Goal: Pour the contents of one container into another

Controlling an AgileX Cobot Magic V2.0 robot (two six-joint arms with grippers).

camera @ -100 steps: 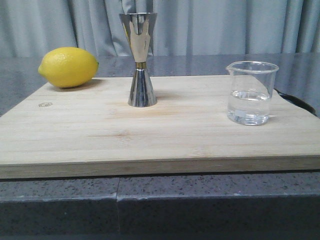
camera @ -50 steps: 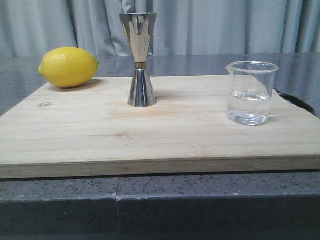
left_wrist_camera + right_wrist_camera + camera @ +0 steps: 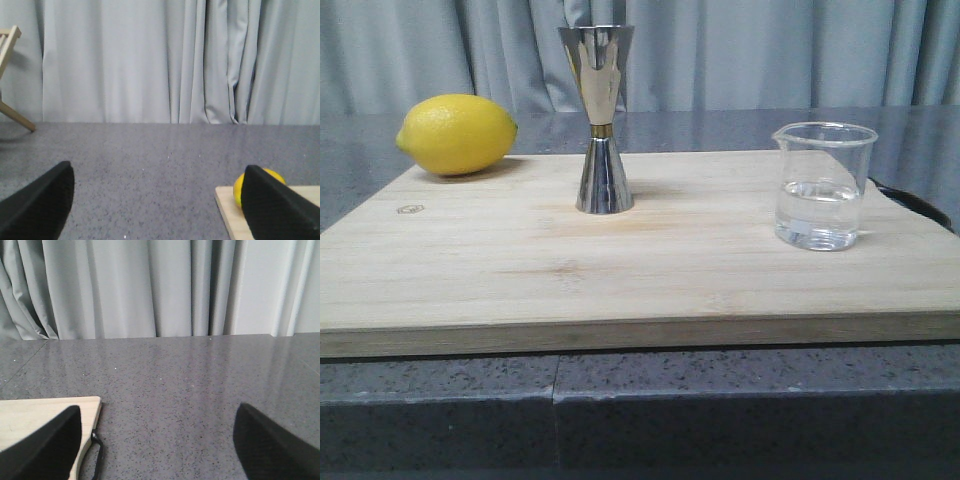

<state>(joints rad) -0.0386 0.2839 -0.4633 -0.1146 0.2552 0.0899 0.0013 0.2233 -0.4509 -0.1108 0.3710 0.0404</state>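
Note:
A clear glass beaker (image 3: 822,185), about half full of clear liquid, stands on the right side of a wooden cutting board (image 3: 620,270). The polished steel hourglass jigger (image 3: 599,118) with a gold waist band stands upright near the board's back middle. No gripper appears in the front view. My left gripper (image 3: 160,200) hovers open over grey countertop, off the board's left edge. My right gripper (image 3: 157,440) is open too, beside the board's right corner (image 3: 45,415). Nothing sits between either pair of fingers.
A yellow lemon (image 3: 456,134) lies at the board's back left corner; it also peeks out behind a left finger (image 3: 272,205). A black utensil lies at the board's right edge. Grey curtains close the back, and a wooden chair leg (image 3: 12,107) stands far left.

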